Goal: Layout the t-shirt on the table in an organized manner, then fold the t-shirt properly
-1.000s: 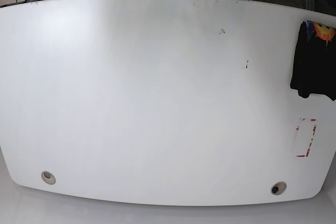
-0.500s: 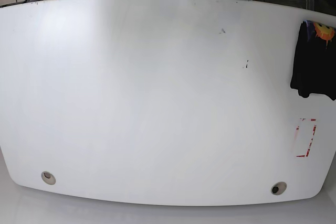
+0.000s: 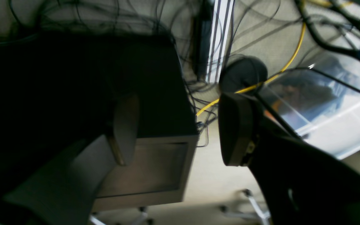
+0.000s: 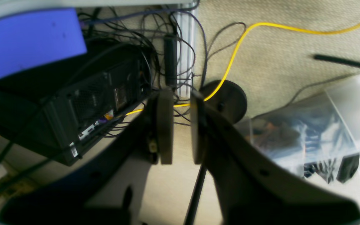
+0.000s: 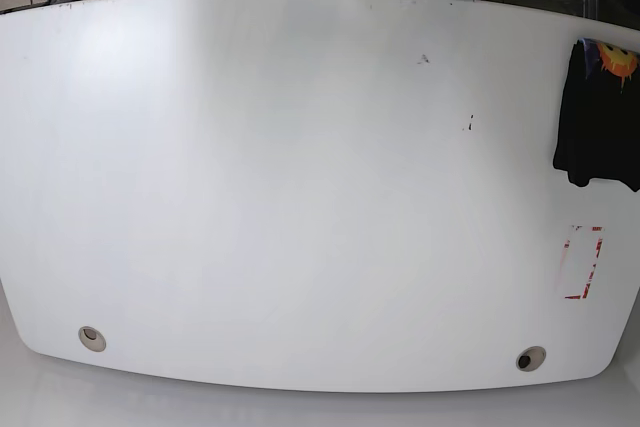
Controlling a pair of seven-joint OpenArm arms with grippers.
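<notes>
Base view shows the t-shirt (image 5: 598,117) bunched at the tabletop (image 5: 300,197) edge, left hand (image 3: 173,131) released, right hand (image 4: 177,125) nearly clenched on nothing; advise dragging it centreward before spreading.

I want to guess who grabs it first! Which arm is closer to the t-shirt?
Left, probably. The t-shirt lies at the table edge on the left arm's side. The left gripper and the right gripper both look at floor, neither over the table.
</notes>
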